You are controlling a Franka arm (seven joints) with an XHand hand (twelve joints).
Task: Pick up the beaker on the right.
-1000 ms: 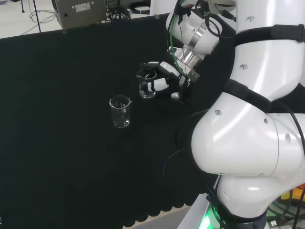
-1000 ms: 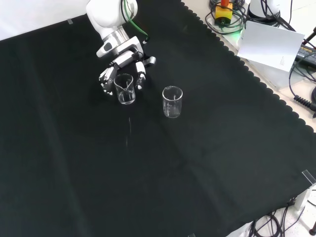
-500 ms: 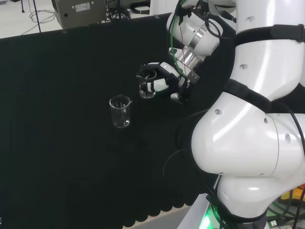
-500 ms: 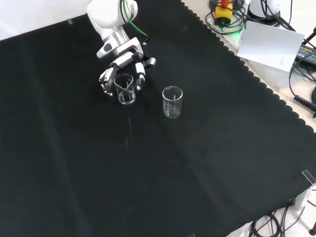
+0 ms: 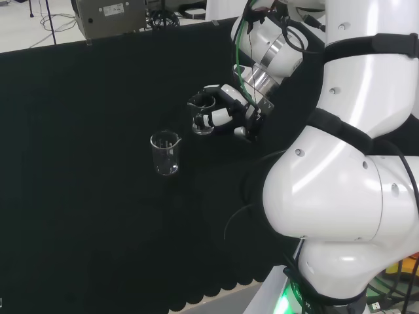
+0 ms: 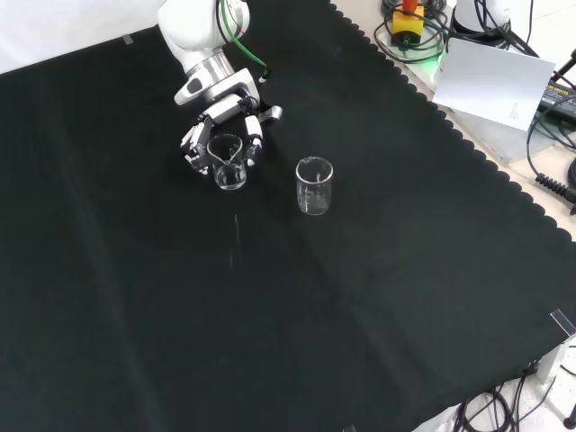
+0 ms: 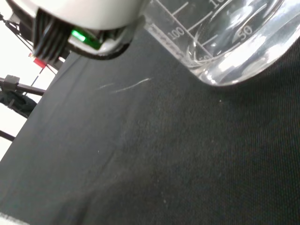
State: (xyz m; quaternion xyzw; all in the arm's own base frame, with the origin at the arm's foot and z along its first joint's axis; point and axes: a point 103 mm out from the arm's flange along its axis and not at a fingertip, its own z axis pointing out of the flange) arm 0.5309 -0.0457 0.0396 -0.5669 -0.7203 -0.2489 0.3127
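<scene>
Two clear glass beakers stand on the black cloth. In the head view the right-hand beaker (image 5: pixel 201 116) has my hand (image 5: pixel 226 108) shut on it, fingers and thumb curled round its wall. In the front view this same beaker (image 6: pixel 229 163) is the left one, with the hand (image 6: pixel 219 110) coming in from above it and a finger showing on each side. The wrist view has its graduated base (image 7: pixel 225 42) close up and tilted over the cloth, under a white part of the hand (image 7: pixel 84 14). The other beaker (image 5: pixel 165 153) (image 6: pixel 314 185) stands upright and apart.
The arm's white links (image 5: pixel 347 170) stand at the right of the head view. The cloth's scalloped edge (image 6: pixel 468 144) runs along the right of the front view, with a white board (image 6: pixel 495 85) and cables beyond it.
The beaker in the hand sits in the same place in the head view as a second ago. The other beaker has not moved.
</scene>
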